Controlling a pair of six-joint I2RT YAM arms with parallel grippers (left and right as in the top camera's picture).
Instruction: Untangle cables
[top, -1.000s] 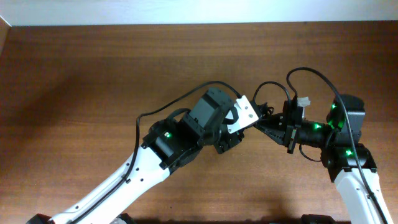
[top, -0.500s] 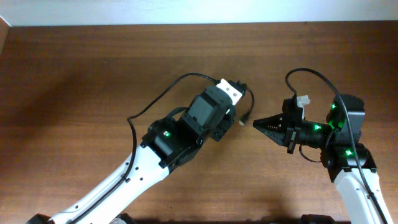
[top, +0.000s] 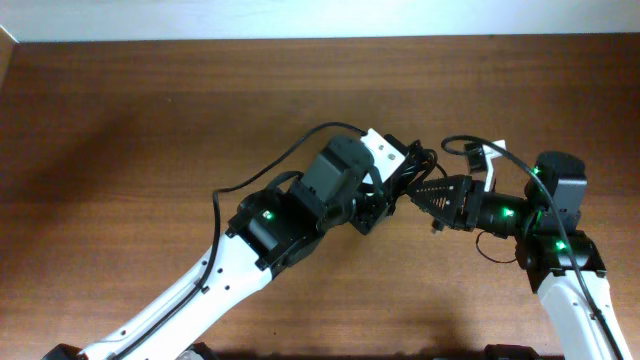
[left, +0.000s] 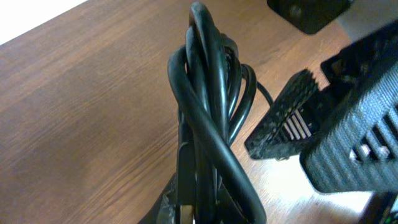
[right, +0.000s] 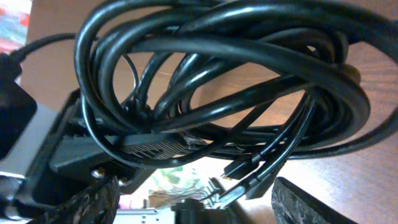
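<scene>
A broad table (top: 150, 110) of reddish-brown wood filled nearly everything, its grain running lengthwise; a pale wall (top: 300, 18) (only a thin strip of it) ran along the far edge; the light fell soft and even, the wood dimmer toward one end.

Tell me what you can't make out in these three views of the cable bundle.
Overhead: the cables are too small to count, and partly covered by the left end effector and right end effector.
Left wrist: the left end effector's fingertips are hidden behind the loops and cut by the bottom edge.
Right wrist: the bundle fills the frame; overlapping loops hide how the cords cross, and the top edge crops them.
</scene>
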